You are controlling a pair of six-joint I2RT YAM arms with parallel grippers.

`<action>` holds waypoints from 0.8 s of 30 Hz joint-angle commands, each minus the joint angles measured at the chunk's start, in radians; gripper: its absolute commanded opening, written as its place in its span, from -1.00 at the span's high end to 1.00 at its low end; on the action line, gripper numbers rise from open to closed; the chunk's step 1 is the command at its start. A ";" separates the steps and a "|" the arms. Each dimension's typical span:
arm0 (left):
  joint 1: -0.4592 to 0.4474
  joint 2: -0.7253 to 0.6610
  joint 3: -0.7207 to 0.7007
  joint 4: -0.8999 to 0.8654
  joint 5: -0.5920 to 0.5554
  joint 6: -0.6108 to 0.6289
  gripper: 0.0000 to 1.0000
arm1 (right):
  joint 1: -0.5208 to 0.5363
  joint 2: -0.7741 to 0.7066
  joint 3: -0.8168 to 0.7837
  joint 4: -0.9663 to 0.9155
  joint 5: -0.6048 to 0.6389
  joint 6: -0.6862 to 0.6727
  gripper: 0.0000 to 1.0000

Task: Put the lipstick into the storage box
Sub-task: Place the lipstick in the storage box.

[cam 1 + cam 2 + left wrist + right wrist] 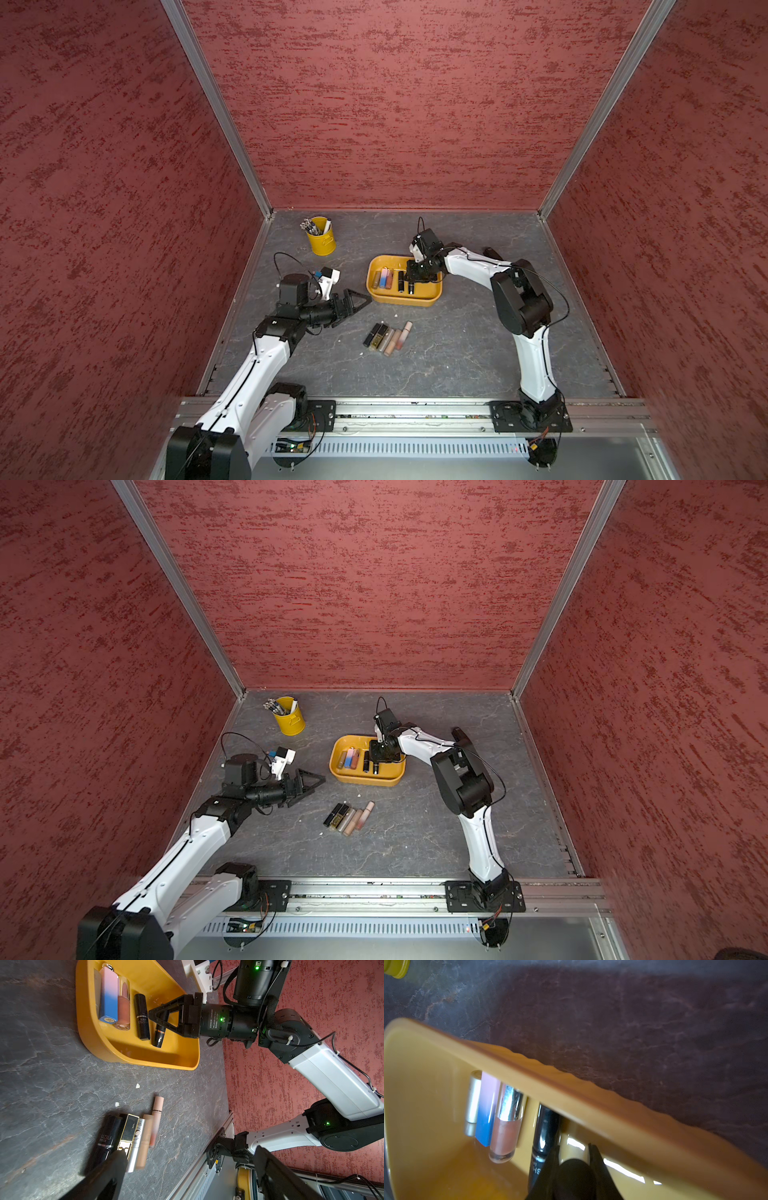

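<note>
- Storage box (399, 300): four tubes (384, 278) lie along its left half; bare floor only at the right end.
- Right tool (154, 1017) stands in the box mid-length, clamped on a black lipstick (159, 1035); entry from above is blocked there.
- Left tool (356, 308), jaws wide, sits near the box's near-left corner.
- Row of lipsticks (386, 338) lies before the box; narrow lane between them.
- Worktop (457, 353) right of the row: open.
- Pen bucket (321, 241) stands far left, well apart.
</note>
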 commanded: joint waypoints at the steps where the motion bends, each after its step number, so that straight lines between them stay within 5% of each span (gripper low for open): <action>1: 0.006 -0.013 -0.011 0.005 0.008 -0.002 -0.99 | -0.009 0.018 0.031 0.029 -0.015 0.012 0.67; 24: 0.007 -0.077 -0.025 -0.018 0.009 -0.037 -0.99 | -0.020 -0.025 0.004 0.075 -0.076 0.061 0.33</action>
